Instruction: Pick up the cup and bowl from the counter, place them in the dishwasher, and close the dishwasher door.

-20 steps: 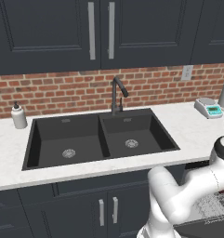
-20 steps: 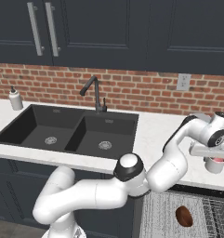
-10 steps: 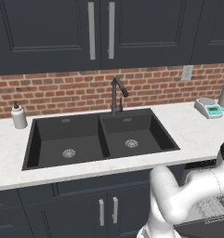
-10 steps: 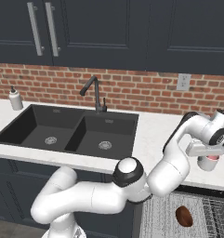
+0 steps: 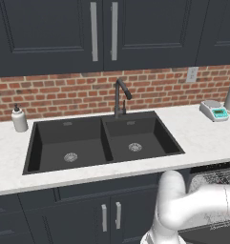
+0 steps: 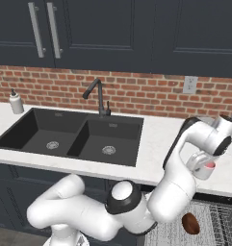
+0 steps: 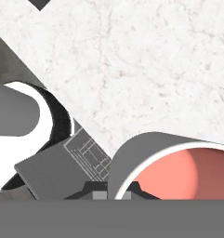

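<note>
Close under my hand camera sits the grey cup with a coral-pink inside [image 7: 178, 169], its rim against my dark finger tips [image 7: 100, 189], so my gripper [image 6: 204, 169] is closed on the cup. From the right base camera, I hold it above the front edge of the white speckled stone counter [image 6: 156, 139], over the grey wire rack of the open dishwasher [image 6: 218, 221], where a brown rounded bowl [image 6: 190, 223] lies. Farther back are the black double sink [image 5: 104, 140] and red brick wall [image 5: 73, 95].
</note>
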